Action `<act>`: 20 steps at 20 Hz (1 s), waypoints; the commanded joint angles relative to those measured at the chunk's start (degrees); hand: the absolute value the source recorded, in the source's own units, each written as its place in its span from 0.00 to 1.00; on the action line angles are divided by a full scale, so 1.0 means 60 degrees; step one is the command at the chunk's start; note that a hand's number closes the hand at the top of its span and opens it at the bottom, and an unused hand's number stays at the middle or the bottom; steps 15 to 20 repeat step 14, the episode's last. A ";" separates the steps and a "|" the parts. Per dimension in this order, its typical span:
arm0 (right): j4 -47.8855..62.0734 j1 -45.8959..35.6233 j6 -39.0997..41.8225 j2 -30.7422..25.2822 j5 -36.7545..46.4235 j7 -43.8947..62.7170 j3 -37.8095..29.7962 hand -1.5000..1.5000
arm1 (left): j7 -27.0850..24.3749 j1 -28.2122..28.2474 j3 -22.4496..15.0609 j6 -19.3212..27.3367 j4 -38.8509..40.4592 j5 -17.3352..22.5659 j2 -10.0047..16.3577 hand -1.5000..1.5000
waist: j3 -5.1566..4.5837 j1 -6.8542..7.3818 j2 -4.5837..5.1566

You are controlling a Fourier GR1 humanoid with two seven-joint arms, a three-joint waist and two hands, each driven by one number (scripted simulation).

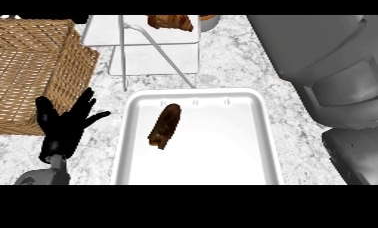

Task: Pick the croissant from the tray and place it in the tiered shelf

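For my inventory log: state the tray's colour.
The tray is plain white, best seen in the head view.

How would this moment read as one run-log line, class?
left hand: open, resting beside tray | right hand: not in view | brown pastry: lying in tray | tiered shelf: second pastry on it

We read the surface (pixel 236 67) as polished stone, white with grey speckle. The tray (pixel 270 137) is smooth, white and plastic-looking, with a soft sheen on its rim. In it, the croissant (pixel 165 126) has a brown, ridged, slightly glossy crust. At the surface's left edge, the basket (pixel 37 72) is woven wicker, rough and matt tan. At the far edge, the tiered shelf (pixel 159 47) has thin pale metal rods and smooth white panels. The left hand (pixel 65 124) is matt black, its forearm (pixel 37 177) smooth grey.
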 commanded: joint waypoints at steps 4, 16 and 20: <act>-0.1205 0.0892 -0.0582 -0.1213 0.0247 0.0908 -0.0258 0.00 | 0.0067 0.0319 0.0056 0.0092 0.0244 -0.0060 -0.0075 0.50 | -0.0024 -0.0310 -0.0073; -0.5601 0.3739 0.2133 -0.2701 -0.1254 0.1221 -0.0571 0.00 | -0.0410 0.0318 0.0154 0.0106 0.0523 -0.0125 -0.0220 0.50 | -0.0022 -0.0410 -0.0066; -0.5601 0.3739 0.2133 -0.2701 -0.1254 0.1221 -0.0571 0.00 | -0.0410 0.0318 0.0154 0.0106 0.0523 -0.0125 -0.0220 0.50 | -0.0022 -0.0410 -0.0066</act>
